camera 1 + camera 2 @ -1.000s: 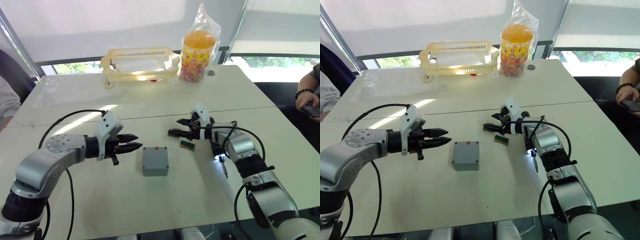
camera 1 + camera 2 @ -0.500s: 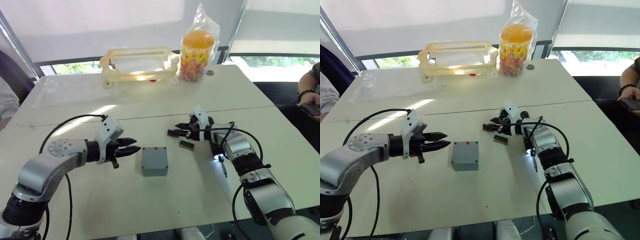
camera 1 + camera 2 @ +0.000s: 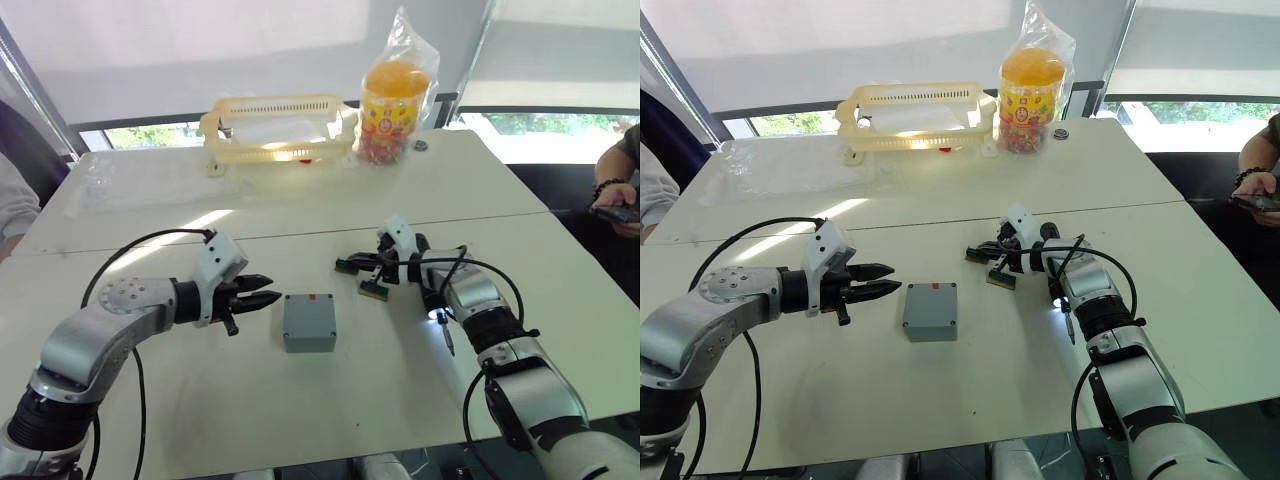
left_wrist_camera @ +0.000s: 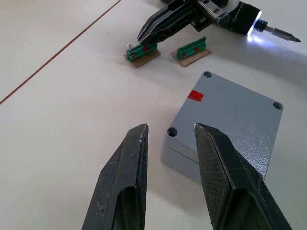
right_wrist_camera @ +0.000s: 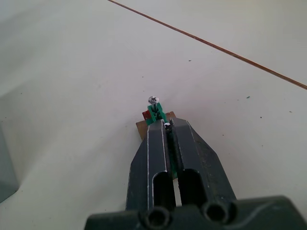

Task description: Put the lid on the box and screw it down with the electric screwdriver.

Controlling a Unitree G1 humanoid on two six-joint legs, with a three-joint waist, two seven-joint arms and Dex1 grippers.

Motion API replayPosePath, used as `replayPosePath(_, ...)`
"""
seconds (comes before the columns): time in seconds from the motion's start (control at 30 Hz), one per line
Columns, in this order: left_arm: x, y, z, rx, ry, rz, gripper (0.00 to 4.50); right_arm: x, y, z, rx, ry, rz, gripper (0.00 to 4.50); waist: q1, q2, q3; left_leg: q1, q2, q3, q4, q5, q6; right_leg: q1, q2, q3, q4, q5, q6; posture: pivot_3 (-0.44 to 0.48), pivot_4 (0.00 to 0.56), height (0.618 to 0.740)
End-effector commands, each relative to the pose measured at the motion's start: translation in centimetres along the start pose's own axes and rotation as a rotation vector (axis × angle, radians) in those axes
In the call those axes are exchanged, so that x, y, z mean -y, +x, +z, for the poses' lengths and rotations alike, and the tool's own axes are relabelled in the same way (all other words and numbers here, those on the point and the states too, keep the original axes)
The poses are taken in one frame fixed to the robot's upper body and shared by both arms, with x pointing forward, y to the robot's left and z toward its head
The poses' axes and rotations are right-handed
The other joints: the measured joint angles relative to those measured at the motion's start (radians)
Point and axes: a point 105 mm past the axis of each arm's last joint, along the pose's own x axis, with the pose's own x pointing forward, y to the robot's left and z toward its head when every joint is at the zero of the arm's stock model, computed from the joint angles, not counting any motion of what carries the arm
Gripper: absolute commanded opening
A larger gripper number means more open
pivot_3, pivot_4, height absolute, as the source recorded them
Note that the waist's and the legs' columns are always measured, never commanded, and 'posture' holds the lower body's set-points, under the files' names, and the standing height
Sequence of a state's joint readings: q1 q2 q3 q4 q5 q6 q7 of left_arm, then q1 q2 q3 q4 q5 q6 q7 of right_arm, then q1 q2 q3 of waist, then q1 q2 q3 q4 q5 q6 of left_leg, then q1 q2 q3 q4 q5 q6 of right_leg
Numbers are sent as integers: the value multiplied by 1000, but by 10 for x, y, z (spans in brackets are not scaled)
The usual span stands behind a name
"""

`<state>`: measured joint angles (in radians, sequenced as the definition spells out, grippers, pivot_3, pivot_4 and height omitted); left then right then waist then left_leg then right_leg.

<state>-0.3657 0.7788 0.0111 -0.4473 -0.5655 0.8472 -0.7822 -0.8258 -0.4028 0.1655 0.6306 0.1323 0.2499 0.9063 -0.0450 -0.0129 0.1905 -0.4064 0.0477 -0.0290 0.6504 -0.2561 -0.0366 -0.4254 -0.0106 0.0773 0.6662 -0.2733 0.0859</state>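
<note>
On the white table [image 3: 330, 400], the small square grey-blue plastic box [image 3: 309, 321] sits nearest the front edge, between the two arms, with its flat grey-blue lid [image 4: 230, 112] already lying on top; the lid shows a small red mark [image 4: 195, 96] near one edge and screw holes at its corners. Just to the robot's left of the box, the left hand [image 3: 262, 290] hovers low over the table with its two black fingers [image 4: 124, 182] parted and empty, their tips pointing at the box's near side without touching it. To the right of the box, the dark blue-black cylindrical electric screwdriver [image 3: 436, 300] lies along the right forearm, its ring lit white [image 3: 437, 314] and its thin metal bit [image 3: 449, 341] pointing toward the front of the table. A little farther back, the right hand [image 3: 352, 264] reaches toward the left with its black fingers [image 5: 163, 158] closed tight just over a small green block on a brown base [image 5: 156, 115], which carries a small silver screw [image 5: 153, 99] on its top. A second small green block [image 3: 374, 290] rests on the table just beside the right hand, apart from the box. At the far end of the table stand a pale yellow slotted plastic basket [image 3: 277, 127] and, to its right, a clear bagged jar with an orange lid and colourful sweets [image 3: 396, 100]. A person's hand [image 3: 612, 200] holding a dark phone shows at the right edge.
</note>
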Motion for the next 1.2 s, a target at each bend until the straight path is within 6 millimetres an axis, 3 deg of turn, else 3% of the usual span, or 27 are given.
replayPosePath(0.03, 0, 0, 5, 18, 27, 6, 1519, 5, -4, 20, 70, -21, -19, 83, 0, 0, 0, 0, 0, 0, 0, 0, 0, 0, 0, 0, 0, 0, 0, 0, 150, 740)
replayPosePath(0.23, 1, 2, 3, 20, 24, -1, 1519, 3, -10, 33, 109, -43, -25, 83, 0, 0, 0, 0, 0, 0, 0, 0, 0, 0, 0, 0, 0, 0, 0, 0, 150, 740)
replayPosePath(0.47, 2, 5, 2, 22, 24, -11, 1519, -1, -14, 35, 114, -48, -25, 83, 0, 0, 0, 0, 0, 0, 0, 0, 0, 0, 0, 0, 0, 0, 0, 0, 150, 740)
replayPosePath(0.57, 4, 1, 3, 16, 33, -25, 1519, -4, -29, 51, 151, -77, -21, 83, 2, 0, 0, 0, 0, 0, 0, 0, 0, 0, 0, 0, 0, 0, 0, 0, 150, 740)
replayPosePath(0.7, 7, -6, 1, -9, 53, -54, 1519, -27, -50, 66, 179, -101, 43, 83, 2, 0, 0, 0, 0, 0, 0, 0, 0, 0, 0, 0, 0, 0, 0, 0, 150, 740)
replayPosePath(0.83, 12, -14, 1, -38, 71, -99, 1519, -56, -64, 67, 174, -104, 113, 83, 0, 0, 0, 0, 0, -1, 0, 0, 0, 0, 0, 0, 0, 0, 0, 0, 150, 740)
replayPosePath(1.2, 11, -12, 4, -44, 83, -121, 1519, -90, -50, 56, 183, -11, 163, 83, 3, 0, 0, 0, 0, 0, 0, 0, 0, 0, 0, 0, 0, 0, 0, 0, 150, 740)
